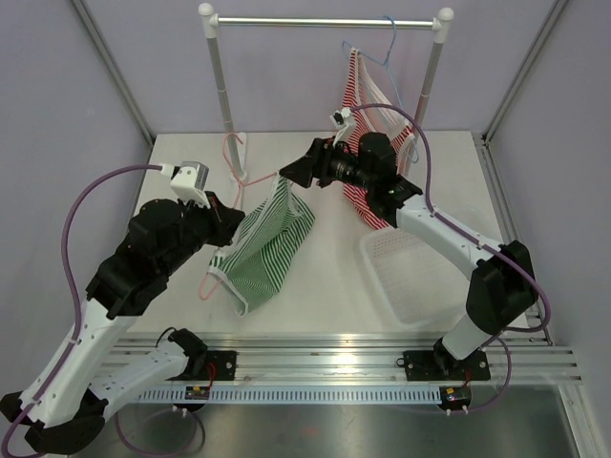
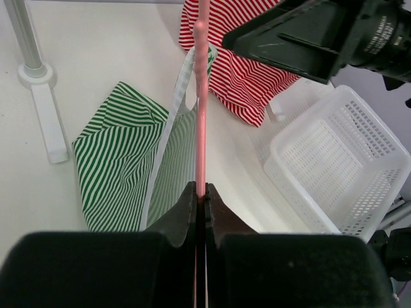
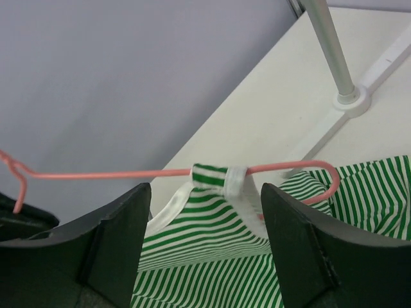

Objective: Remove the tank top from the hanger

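A green-and-white striped tank top (image 1: 267, 243) hangs from a pink wire hanger (image 1: 256, 177) held above the table. My left gripper (image 1: 227, 229) is shut on the hanger's wire (image 2: 200, 96), with the tank top (image 2: 115, 160) drooping below it. The right gripper (image 1: 289, 174) sits at the top of the garment. In the right wrist view it (image 3: 205, 196) is open, its jaws on either side of the strap (image 3: 218, 179) that loops over the hanger (image 3: 115, 173), not touching it. The green cloth (image 3: 212, 256) fills the space below the strap.
A white clothes rack (image 1: 325, 21) stands at the back, with a red striped top (image 1: 368, 105) on a blue hanger (image 1: 382, 48). A white mesh basket (image 1: 420, 272) sits on the table at the right. The rack's pole and foot (image 3: 331, 45) are close behind the strap.
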Tool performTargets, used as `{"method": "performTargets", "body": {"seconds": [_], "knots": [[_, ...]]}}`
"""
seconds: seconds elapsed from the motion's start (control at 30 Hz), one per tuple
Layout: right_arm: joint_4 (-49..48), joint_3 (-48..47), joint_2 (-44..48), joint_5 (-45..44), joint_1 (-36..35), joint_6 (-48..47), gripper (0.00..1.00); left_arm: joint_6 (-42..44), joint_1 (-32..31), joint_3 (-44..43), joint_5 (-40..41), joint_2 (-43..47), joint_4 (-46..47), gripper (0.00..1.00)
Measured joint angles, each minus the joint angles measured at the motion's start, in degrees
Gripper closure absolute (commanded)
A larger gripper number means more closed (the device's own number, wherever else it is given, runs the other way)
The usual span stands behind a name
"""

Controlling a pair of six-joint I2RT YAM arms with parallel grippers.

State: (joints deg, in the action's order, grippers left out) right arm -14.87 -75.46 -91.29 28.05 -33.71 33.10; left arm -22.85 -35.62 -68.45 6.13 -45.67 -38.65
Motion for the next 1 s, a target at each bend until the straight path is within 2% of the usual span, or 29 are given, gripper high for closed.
{"method": "performTargets", "body": {"seconds": [0.2,0.33,0.37,0.43,0.63,0.77,1.0], "knots": [[5.1,-3.2,-4.1,-3.0,-1.9,-4.5,0.38,-0.5,0.0,0.7,-1.3,1.5,-0.2,1.0],[6.9,-3.3,-4.8,-3.1,-2.2,-6.0,0.65,-0.6,0.0,0.7,-1.3,1.9,-0.2,1.0],[7.1,-3.4,-4.9,-3.1,-2.2,-6.3,0.85,-0.6,0.0,0.7,-1.3,1.9,-0.2,1.0],[7.3,-3.4,-4.9,-3.2,-2.3,-6.9,1.0,-0.6,0.0,0.7,-1.4,1.7,-0.2,1.0],[8.0,-4.0,-4.9,-6.0,-2.3,-8.0,1.0,-0.3,0.0,0.7,-1.4,1.7,-0.5,1.0],[11.2,-5.6,-5.1,-12.6,-2.3,-8.9,1.0,0.5,0.0,0.7,-1.4,2.4,-1.9,1.0],[19.5,-16.2,-9.4,-23.1,-1.9,-10.3,1.0,1.5,0.0,0.7,-2.0,4.4,-2.6,1.0]]}}
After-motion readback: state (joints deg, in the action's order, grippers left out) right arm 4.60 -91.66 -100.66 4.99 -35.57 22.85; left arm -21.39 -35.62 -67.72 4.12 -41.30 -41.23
